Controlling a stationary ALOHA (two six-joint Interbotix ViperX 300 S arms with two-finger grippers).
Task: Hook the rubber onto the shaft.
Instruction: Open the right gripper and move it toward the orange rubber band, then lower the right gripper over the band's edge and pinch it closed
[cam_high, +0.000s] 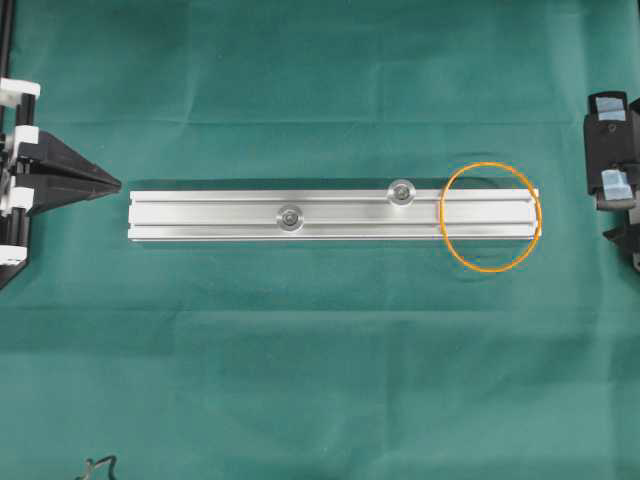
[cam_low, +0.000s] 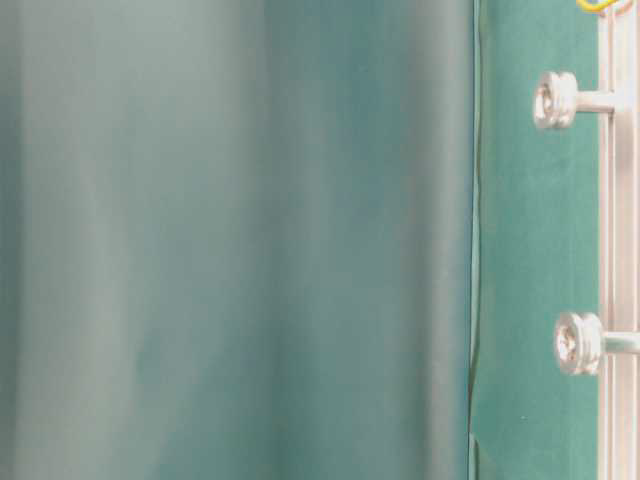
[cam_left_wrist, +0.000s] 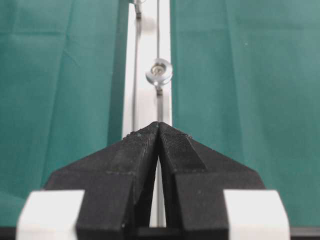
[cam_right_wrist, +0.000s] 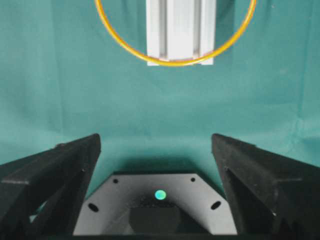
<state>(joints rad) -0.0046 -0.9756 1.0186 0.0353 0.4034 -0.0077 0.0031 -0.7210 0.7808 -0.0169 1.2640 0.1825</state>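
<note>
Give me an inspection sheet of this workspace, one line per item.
Surface: green cloth, lightly creased.
Job's things: orange rubber lies looped across the right end of the aluminium rail; two shafts stand on the rail, neither hooked.
Clutter: small dark object at the bottom edge, unclear.
Grippers: left gripper shut, empty, facing the rail's left end; right gripper open, empty, short of the rubber.
Cables: nothing seen.
Surroundings: nothing seen.

Overhead looks straight down on the whole rail (cam_high: 335, 214). The table-level view sits close, rail at its right edge. Each wrist view faces along the rail from opposite ends.
</note>
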